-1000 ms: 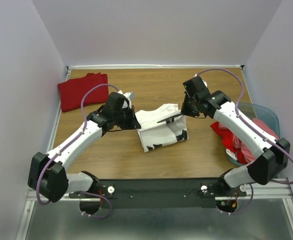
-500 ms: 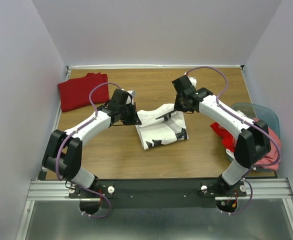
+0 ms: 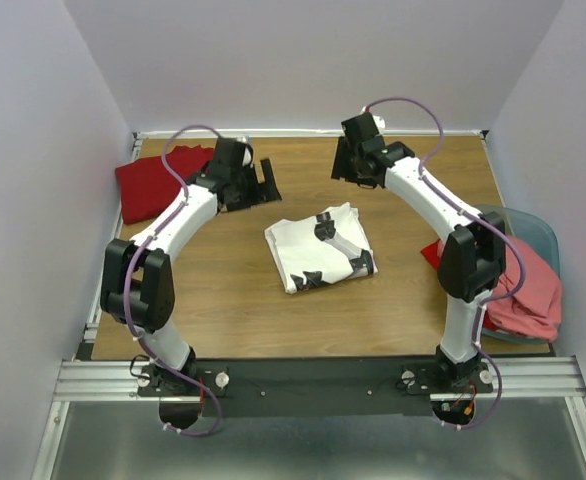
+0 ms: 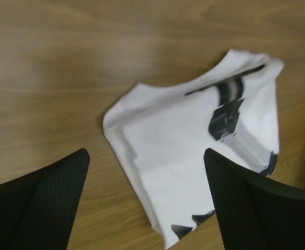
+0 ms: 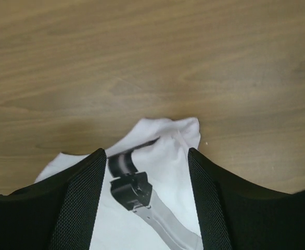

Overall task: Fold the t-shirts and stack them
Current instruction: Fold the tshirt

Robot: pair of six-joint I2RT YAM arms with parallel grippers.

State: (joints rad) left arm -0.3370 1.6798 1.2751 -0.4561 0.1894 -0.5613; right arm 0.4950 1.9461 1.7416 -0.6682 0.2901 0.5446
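Two shirts looked folded: the white t-shirt (image 3: 320, 250) lay central on the surface (image 3: 223, 295), the dark red shirt (image 3: 158, 182) at its far left corner, unstacked. More red and pink shirts (image 3: 521, 292) sat heaped in the teal bin (image 3: 535, 226). Left pincer (image 4: 146, 156) and right pincer (image 5: 144, 156) hung spread open, grasping nothing.

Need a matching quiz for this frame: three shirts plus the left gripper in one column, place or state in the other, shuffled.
1. white folded t-shirt with black print
2. dark red cloth t-shirt
3. pink cloth t-shirt
4. left gripper

A. open, holding nothing
B. in the teal plastic bin, right side
C. far-left corner of the wooden table
D. middle of the table

Pairs: 1-D, 2-C, 3-B, 4-A
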